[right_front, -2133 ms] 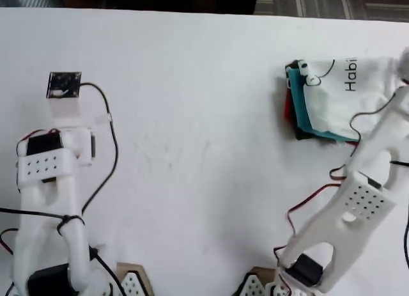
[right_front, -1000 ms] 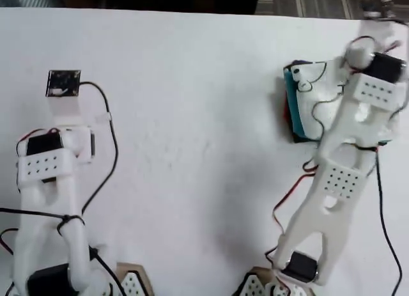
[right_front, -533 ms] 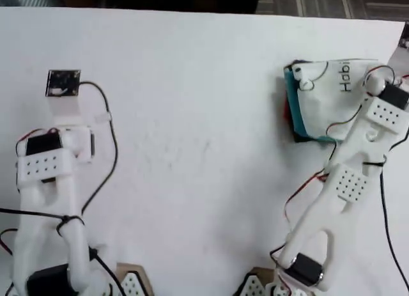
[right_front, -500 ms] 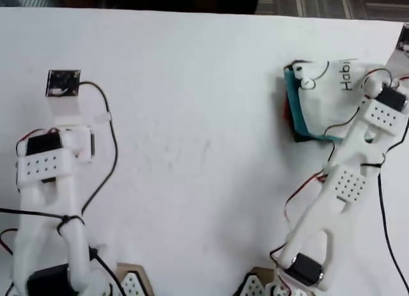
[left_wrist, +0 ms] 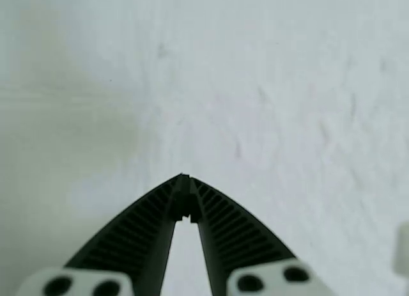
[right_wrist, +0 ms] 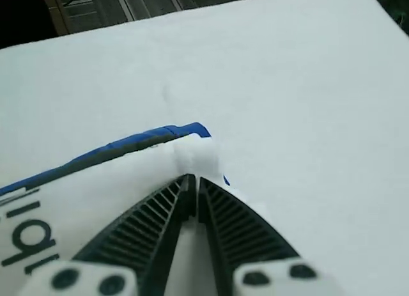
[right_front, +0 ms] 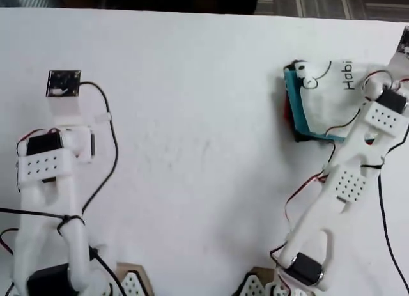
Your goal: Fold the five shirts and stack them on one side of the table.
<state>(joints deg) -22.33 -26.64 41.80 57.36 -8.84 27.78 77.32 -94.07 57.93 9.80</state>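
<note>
Jaws first: the left gripper (left_wrist: 184, 181) has both fingers pressed together, tips meeting, nothing between them, just bare white table (right_front: 192, 117) underneath. The right gripper (right_wrist: 192, 181) is closed up too. Its tips sit right against a little puckered corner of the white shirt (right_front: 329, 94), and honestly I can't tell whether any cloth is caught between them or they're just nudged up to it.

The shirt stack (right_front: 307, 110) is the thing to look at. The white shirt is on top, folded, with dark lettering and a line drawing on it. Under it a teal shirt (right_front: 295, 107) pokes out along the stack's side that faces the left arm (right_front: 45, 181), then a thin red layer (right_front: 285, 109) and a dark layer (right_front: 298, 137) at the very bottom. In the right wrist view a blue edge (right_wrist: 128, 146) peeks out beneath the white one. The layers aren't squared up.

The right arm (right_front: 348, 181) lies across the stack's near corner, wrist over the white shirt. The left arm is well apart from the stack, way across the table from it.
</note>
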